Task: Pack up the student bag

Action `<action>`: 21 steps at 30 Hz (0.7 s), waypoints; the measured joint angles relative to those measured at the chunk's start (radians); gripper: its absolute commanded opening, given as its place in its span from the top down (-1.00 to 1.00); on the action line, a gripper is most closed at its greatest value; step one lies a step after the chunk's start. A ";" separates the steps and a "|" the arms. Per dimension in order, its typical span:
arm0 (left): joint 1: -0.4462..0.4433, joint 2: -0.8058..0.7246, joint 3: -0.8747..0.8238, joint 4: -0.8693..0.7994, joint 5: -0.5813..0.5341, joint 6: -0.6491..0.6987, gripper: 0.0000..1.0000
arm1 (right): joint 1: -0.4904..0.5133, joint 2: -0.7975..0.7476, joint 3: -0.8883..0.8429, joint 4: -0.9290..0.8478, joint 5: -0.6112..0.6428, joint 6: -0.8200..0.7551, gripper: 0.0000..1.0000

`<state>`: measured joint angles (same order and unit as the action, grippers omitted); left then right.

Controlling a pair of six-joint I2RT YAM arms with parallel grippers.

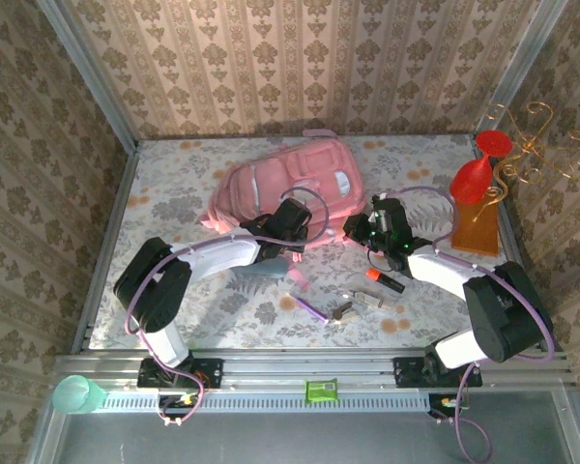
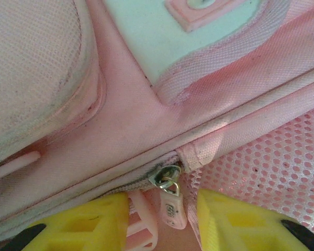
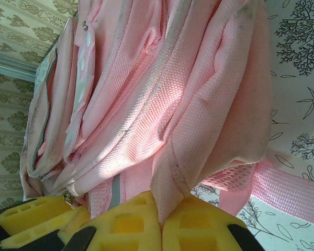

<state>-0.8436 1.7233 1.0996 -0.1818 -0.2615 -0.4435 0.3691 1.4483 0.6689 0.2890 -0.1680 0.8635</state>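
The student bag [image 1: 292,182], a soft pink backpack with pale trim, lies in the middle of the table. My left gripper [image 1: 288,222] is at its near edge. In the left wrist view the gripper [image 2: 162,222] is open, its yellow fingers [image 2: 89,222] on either side of a pink zipper pull [image 2: 171,208] that hangs from a metal slider [image 2: 166,177]. Neither finger touches the pull. My right gripper [image 1: 361,230] is at the bag's right side. It is shut [image 3: 161,215] on a fold of the bag's pink fabric [image 3: 199,130].
Near the front lie an orange-and-black marker [image 1: 385,280], a purple pen [image 1: 309,307], a grey-blue pouch [image 1: 269,269] and small clips [image 1: 348,310]. A red glass [image 1: 476,176] on a wooden stand stands at the right edge. A green cup [image 1: 77,394] sits on the front rail.
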 measured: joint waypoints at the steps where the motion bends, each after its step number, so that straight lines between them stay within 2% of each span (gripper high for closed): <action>1: 0.000 0.002 0.003 -0.002 -0.001 0.006 0.26 | 0.000 0.001 0.000 0.000 0.000 0.000 0.87; 14: 0.004 0.084 0.070 -0.043 -0.049 0.076 0.77 | -0.003 0.007 0.000 0.001 0.000 -0.001 0.90; 17: 0.008 0.084 0.071 -0.044 -0.045 0.092 0.97 | -0.004 0.007 0.000 0.000 0.001 -0.001 0.91; 21: 0.009 0.083 0.071 -0.037 -0.039 0.128 1.00 | -0.011 0.007 0.000 -0.001 0.002 -0.013 0.92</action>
<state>-0.8349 1.8065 1.1702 -0.2184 -0.3004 -0.3153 0.3576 1.4551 0.6689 0.2882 -0.1658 0.8501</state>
